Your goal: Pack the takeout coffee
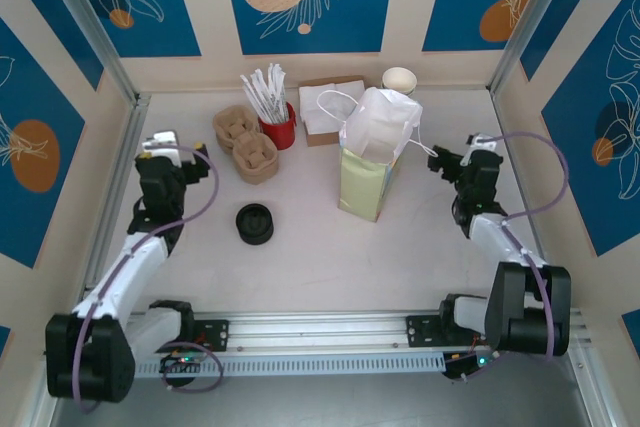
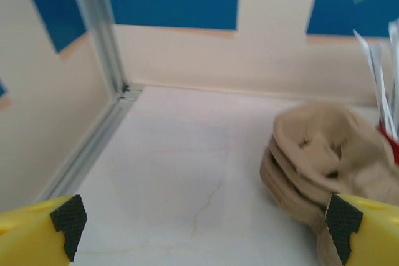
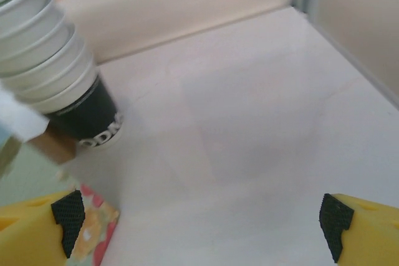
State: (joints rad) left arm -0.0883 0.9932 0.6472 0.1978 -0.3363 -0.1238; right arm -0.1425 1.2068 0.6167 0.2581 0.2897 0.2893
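We are holding both arms at their own sides of the worktop (image 1: 330, 272) with nothing in hand. The left end effector (image 2: 206, 232) is standing with its jaws spread fully apart and gripping nothing, and the right end effector (image 3: 202, 225) is doing the same, so either is ready to close round a cup. A small stack of black cup lids is sitting on the worktop in front of the left arm, well apart from the paper bag (image 1: 372, 167). From above we are seeing mostly its round black top, and its sides are hardly showing. The bag is standing upright near the middle, closer to the right arm, with its mouth gaping and its white handles flopping outward. We are judging that as deliberate, since an open top is letting a cup go straight down. Along the far side the supplies are waiting out of the way: one stack of two-cup pulp carriers (image 1: 255, 159), a red cup of wrapped straws (image 1: 277, 117), a napkin box (image 1: 325, 112) and a stack of white cups (image 1: 400, 79). We are reckoning the packing as not yet begun, with the left arm best placed for fetching the lids.
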